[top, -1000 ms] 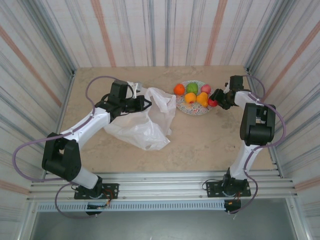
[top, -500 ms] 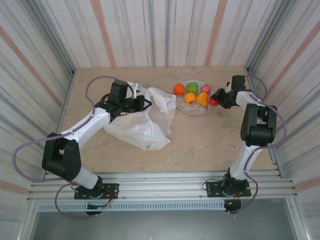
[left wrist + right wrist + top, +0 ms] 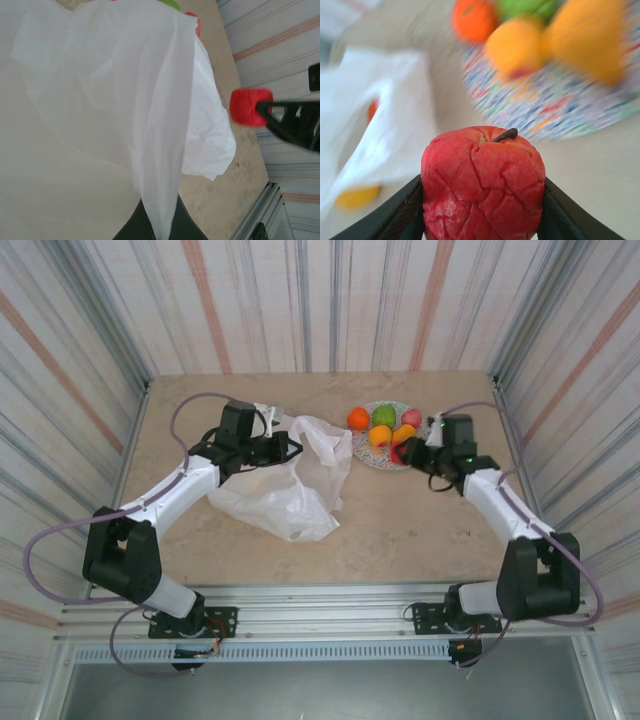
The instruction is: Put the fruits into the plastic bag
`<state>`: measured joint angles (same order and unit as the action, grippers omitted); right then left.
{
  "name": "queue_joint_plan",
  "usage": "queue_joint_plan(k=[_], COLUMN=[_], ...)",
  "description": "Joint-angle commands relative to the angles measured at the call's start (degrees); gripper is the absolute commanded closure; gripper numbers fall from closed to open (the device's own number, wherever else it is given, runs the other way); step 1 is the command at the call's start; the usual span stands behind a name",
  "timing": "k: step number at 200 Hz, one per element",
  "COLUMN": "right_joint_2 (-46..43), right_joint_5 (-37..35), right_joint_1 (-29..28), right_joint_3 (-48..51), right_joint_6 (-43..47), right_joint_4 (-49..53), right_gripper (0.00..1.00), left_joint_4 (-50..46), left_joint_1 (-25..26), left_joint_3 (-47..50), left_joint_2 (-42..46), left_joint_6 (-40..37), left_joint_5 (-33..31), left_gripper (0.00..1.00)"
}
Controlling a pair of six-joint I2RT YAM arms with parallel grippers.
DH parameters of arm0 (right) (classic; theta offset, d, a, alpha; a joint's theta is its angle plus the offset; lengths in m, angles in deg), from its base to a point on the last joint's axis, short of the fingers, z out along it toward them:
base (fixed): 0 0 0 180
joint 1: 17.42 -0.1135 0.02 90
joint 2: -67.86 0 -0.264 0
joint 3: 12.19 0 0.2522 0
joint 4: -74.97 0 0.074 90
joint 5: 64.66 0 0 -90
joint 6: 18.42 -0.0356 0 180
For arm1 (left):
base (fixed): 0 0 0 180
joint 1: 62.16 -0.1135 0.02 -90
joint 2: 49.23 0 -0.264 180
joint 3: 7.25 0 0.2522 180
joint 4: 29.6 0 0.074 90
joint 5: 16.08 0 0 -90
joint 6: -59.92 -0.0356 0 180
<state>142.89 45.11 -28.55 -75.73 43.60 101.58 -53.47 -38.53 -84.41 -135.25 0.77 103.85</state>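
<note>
Red fruit (image 3: 482,182) noted clamped in right gripper (image 3: 403,453) — plastic bag (image 3: 285,490) to its left, well apart, edge pinched in left gripper (image 3: 292,448).

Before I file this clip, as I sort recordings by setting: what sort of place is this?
Likely a robot test cell, not a home: two arms bolted to an aluminium rail at a beige table, striped panels walling three sides, and a plate of fruits beside a plastic bag.
</note>
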Motion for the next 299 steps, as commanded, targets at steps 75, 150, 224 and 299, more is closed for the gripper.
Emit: queue_joint_plan(k=[75,150,224,299], right_joint_2=[13.9,28.39,38.78,40.82], right_joint_5=[-4.48,-11.09,-12.5,-6.27], right_joint_1=[-29.75,-34.56,-35.14,-33.03], right_joint_3=[2.96,-6.39,-14.37,-15.27], right_joint_6=[-9.04,-14.22,-18.34,-19.34], right_joint_4=[-25.36,-39.32,-41.61,-40.06], right_gripper=[0.51,0.5,0.45,0.27], left_joint_4=[-0.42,0.35,1.95,2.08], left_joint_1=[0.1,0.47,0.53,0.27], left_joint_3=[-2.4,-1.82,-1.22,-0.92], left_joint_2=[0.9,1.95,1.91,1.38], left_joint_6=[6.31,9.75,11.11,10.43], left_joint_5=[2.52,4.34,5.23,5.05], left_gripper=[0.95,0.93,0.94,0.93])
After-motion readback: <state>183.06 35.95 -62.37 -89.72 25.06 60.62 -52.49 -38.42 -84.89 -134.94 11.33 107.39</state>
